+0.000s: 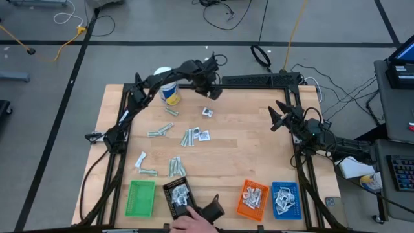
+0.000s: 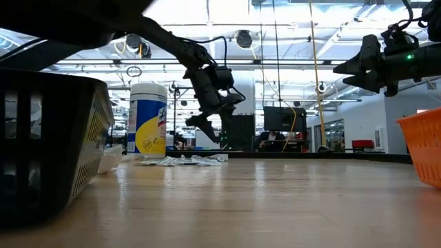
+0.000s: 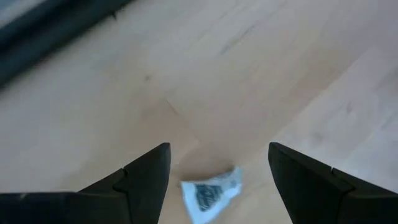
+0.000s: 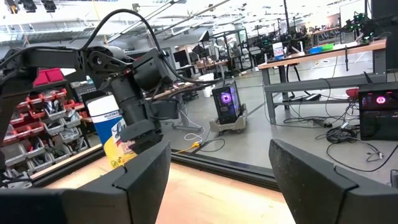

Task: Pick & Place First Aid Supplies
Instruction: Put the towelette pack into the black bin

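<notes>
- At the near edge of the worktop stands a row of trays: a green tray, a black tray, an orange tray and a blue tray.
- The green tray looks bare inside, while the black, orange and blue trays each hold a heap of packets.
- A person's hand reaches in at the black tray, touching its near end.
- Just beyond the green and black trays, pale wrapped strips lie loose on the wood, with two more to their left.
- Mid-worktop, another cluster of strips and a square sachet lies scattered, and a further few strips rest to its left.
- The right claw hangs above the right side of the worktop, clear of the packets, its fingers spread wide and holding nothing.
- Farther back, a single square white-and-blue sachet lies flat on the wood.
- The left claw hovers just over that sachet, fingers wide apart on either side and not touching it.
- At the far left stands a white bottle with a yellow label, upright beside the left arm.
</notes>
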{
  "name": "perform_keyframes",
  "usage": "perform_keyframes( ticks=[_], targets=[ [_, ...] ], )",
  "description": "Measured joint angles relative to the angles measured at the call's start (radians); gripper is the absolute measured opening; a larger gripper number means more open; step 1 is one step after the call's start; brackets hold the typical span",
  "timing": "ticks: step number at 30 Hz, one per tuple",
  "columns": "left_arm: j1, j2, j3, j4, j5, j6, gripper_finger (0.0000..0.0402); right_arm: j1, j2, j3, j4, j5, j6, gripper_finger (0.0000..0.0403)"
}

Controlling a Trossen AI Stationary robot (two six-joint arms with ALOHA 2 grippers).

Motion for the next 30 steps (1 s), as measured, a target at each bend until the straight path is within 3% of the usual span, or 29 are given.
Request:
perform_keyframes(
  ticks=[16,22,26,30],
  targets=[
    [-0.089,0.000,0.000,-0.104,-0.174,-0.500,0.0273,0.000,0.000,0.000,0.000,0.000,0.000,0.0267],
    [-0.089,0.019,0.000,-0.144,-0.161,-0.638,0.0273,0.000,0.000,0.000,0.000,0.000,0.000,0.0267],
    [-0.095,0.059,0.000,-0.163,-0.100,-0.689,0.0273,0.000,0.000,0.000,0.000,0.000,0.000,0.0267],
    [-0.106,0.070,0.007,-0.165,-0.111,-0.702,0.0273,0.000,0.000,0.000,0.001,0.000,0.000,0.0267]
  ],
)
